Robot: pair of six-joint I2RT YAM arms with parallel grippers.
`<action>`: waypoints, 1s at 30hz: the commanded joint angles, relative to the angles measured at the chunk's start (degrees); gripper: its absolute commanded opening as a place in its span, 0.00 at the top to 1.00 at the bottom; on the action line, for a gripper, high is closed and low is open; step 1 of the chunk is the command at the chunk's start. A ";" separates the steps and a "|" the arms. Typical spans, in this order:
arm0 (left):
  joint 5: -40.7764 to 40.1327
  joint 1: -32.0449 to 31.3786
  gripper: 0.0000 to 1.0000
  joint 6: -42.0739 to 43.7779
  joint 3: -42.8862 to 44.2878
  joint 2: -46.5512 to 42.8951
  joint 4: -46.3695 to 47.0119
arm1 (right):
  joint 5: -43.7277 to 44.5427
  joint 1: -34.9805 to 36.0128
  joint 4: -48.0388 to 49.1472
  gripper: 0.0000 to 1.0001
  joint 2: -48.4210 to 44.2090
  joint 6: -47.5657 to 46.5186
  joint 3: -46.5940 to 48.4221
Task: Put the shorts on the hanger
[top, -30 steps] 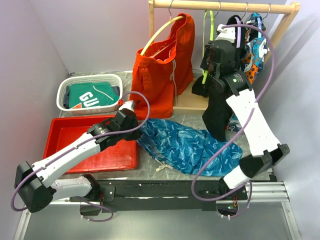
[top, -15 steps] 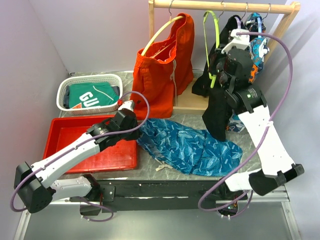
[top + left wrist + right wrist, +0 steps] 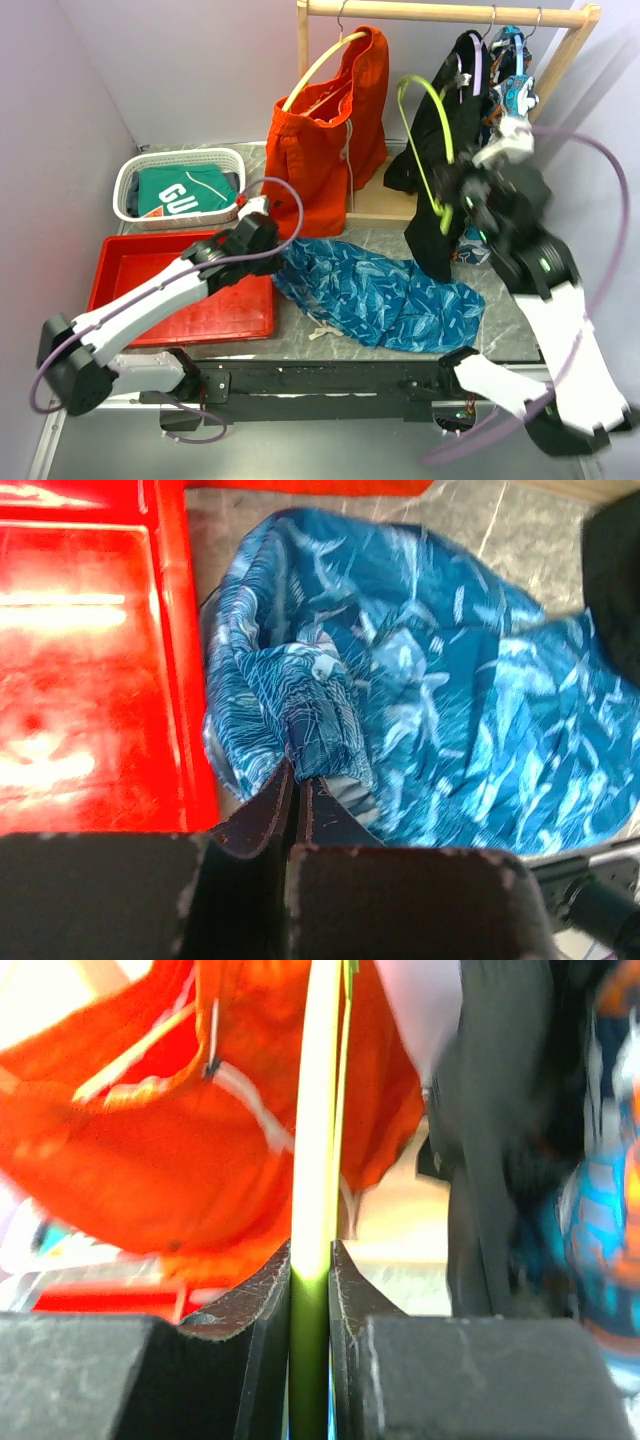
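The blue-and-teal patterned shorts point(image 3: 385, 295) lie spread on the table in front of the rack, also filling the left wrist view point(image 3: 430, 690). My left gripper point(image 3: 262, 222) is shut on a fold at the shorts' left edge point(image 3: 300, 770). My right gripper point(image 3: 455, 200) is shut on the lime-green hanger point(image 3: 425, 135), which is off the rail and tilted in the air left of the black garment. In the right wrist view the hanger's bar point(image 3: 315, 1160) runs straight up between my fingers point(image 3: 310, 1260).
A wooden rack point(image 3: 440, 12) at the back holds orange shorts point(image 3: 325, 140) on a yellow hanger, a black garment point(image 3: 440, 220) and a patterned garment point(image 3: 510, 90). A red tray point(image 3: 140, 270) and a white basket point(image 3: 180, 185) stand at the left.
My right gripper has lifted the green hanger off the rail and drawn it toward the near side. My left gripper has stayed at the shorts' left edge.
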 commanded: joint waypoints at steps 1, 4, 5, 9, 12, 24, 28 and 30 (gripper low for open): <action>-2.42 0.50 0.99 -2.26 5.87 6.21 1.34 | -7.78 -0.17 -7.39 1.00 -11.39 6.90 -5.93; -2.86 0.85 0.99 -2.70 9.12 11.22 0.82 | -15.78 -0.09 -13.19 1.00 -17.02 8.40 -11.20; -3.12 1.03 0.99 -2.70 10.78 12.38 0.38 | -17.80 -0.09 -14.35 1.00 -18.35 8.41 -12.53; -4.35 1.47 0.99 -2.97 14.04 16.34 -0.85 | -31.49 -0.09 -19.89 1.00 -23.54 6.31 -16.06; -5.14 2.61 0.99 -3.14 16.07 18.36 -2.34 | -35.30 -0.17 -24.55 1.00 -25.39 4.20 -16.06; -5.58 4.98 0.99 -2.97 16.86 19.95 -3.40 | -45.24 3.60 -26.06 1.00 -26.45 2.61 -18.17; -5.32 4.98 0.99 -2.36 16.51 19.08 -3.49 | -43.31 4.39 -25.88 1.00 -25.13 1.64 -18.61; -5.06 4.98 0.99 -2.00 16.25 18.63 -3.41 | -42.09 4.40 -25.18 1.00 -25.22 1.73 -18.87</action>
